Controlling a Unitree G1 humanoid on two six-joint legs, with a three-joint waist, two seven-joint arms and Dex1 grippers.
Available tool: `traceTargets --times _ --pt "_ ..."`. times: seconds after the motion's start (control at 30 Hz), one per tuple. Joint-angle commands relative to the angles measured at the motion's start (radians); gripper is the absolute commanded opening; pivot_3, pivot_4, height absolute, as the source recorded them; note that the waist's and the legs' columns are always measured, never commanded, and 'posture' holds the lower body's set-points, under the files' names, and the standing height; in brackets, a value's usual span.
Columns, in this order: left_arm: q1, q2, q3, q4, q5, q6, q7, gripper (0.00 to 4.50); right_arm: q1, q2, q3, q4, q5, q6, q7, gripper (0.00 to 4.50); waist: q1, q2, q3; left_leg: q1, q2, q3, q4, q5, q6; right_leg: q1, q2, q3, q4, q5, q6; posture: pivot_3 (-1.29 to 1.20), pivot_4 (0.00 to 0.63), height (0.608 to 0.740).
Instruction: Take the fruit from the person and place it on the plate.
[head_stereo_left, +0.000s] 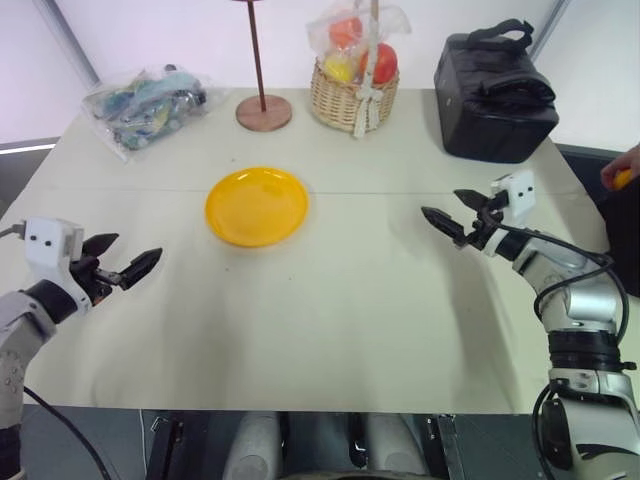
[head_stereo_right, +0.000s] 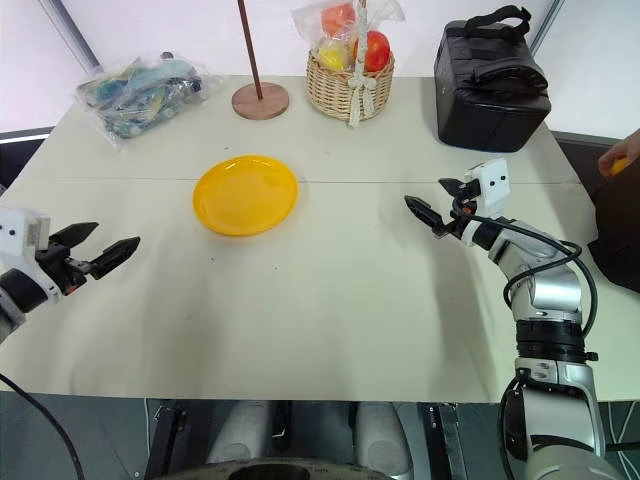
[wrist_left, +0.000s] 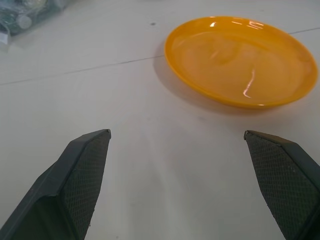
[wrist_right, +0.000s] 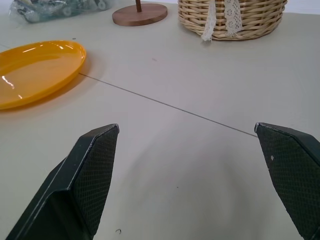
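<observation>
The round yellow plate (head_stereo_left: 257, 206) lies flat on the table, left of centre, with nothing on it. At the far right edge a person's hand (head_stereo_left: 622, 162) holds a small yellow-orange fruit (head_stereo_left: 623, 180), mostly cut off by the frame. My right gripper (head_stereo_left: 440, 202) is open above the table's right side, pointing towards the plate, well short of the hand and holding nothing. My left gripper (head_stereo_left: 138, 246) is open and hovers over the near left part of the table, aimed at the plate (wrist_left: 242, 60), also holding nothing.
Along the back stand a wicker basket (head_stereo_left: 353, 92) of plastic-wrapped fruit, a wooden stand base (head_stereo_left: 263, 112) with its pole, and a clear bag of small items (head_stereo_left: 140, 105). A black bag (head_stereo_left: 495, 95) sits at the back right. The pale table (head_stereo_left: 340, 300) is bare between the grippers.
</observation>
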Motion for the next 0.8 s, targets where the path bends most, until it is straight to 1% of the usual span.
traceTargets --times 0.03,0.17,0.4,0.8 --pt "0.010 0.012 0.018 -0.037 -0.010 -0.007 -0.017 4.50 -0.001 -0.004 -0.008 -0.023 0.002 -0.007 -0.004 4.44 0.000 0.000 0.000 0.000 0.000 0.000 0.000 0.000 0.000 0.000 0.000 0.000 0.000 0.000 0.000 0.00 0.150 0.740" --pt "-0.007 0.004 0.003 -0.038 -0.004 -0.008 0.000 4.50 0.006 0.002 -0.005 -0.032 -0.001 -0.006 -0.006 4.44 0.000 0.000 0.000 0.000 0.000 0.000 0.000 0.000 0.000 0.000 0.000 0.000 0.000 0.000 0.000 0.00 0.150 0.740" --pt "-0.012 0.021 -0.023 -0.027 0.022 -0.018 -0.002 4.50 0.010 0.011 0.004 -0.036 -0.005 -0.008 -0.013 4.44 0.000 0.000 0.000 0.000 0.000 0.000 0.000 0.000 0.000 0.000 0.000 0.000 0.000 0.000 0.000 0.00 0.150 0.740" --pt "-0.027 0.012 -0.030 -0.047 0.017 -0.008 0.004 4.50 0.008 0.013 0.022 -0.048 -0.003 -0.001 -0.012 4.44 0.000 0.000 0.000 0.000 0.000 0.000 0.000 0.000 0.000 0.000 0.000 0.000 0.000 0.000 0.000 0.00 0.150 0.740"
